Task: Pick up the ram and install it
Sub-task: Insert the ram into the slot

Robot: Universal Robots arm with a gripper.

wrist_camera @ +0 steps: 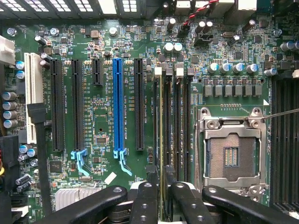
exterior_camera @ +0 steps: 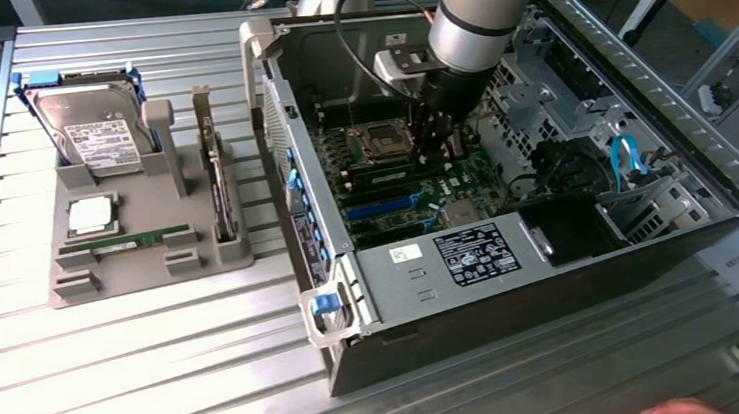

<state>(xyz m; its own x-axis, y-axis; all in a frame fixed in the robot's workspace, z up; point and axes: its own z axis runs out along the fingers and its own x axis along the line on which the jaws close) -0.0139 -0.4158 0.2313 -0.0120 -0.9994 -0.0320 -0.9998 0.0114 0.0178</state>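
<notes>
The ram (wrist_camera: 161,121) stands edge-on in one of the long black memory slots (wrist_camera: 176,116), beside the empty processor socket (wrist_camera: 229,156) on the motherboard. My gripper (wrist_camera: 160,181) hangs straight over one end of it, open. Its two black fingers (wrist_camera: 145,200) straddle the thin green board with a gap on each side. In the exterior view the gripper (exterior_camera: 437,151) reaches down into the open computer case (exterior_camera: 350,299), over the motherboard (exterior_camera: 401,179) next to the socket.
A grey holder (exterior_camera: 148,277) at the exterior view's left carries a hard drive (exterior_camera: 93,136), a silver processor chip (exterior_camera: 89,213), another green stick (exterior_camera: 125,244) and a dark expansion card (exterior_camera: 216,180). Case walls, cables (exterior_camera: 626,159) and a power supply box (exterior_camera: 481,252) surround the gripper. A hand (exterior_camera: 669,412) shows at the bottom edge.
</notes>
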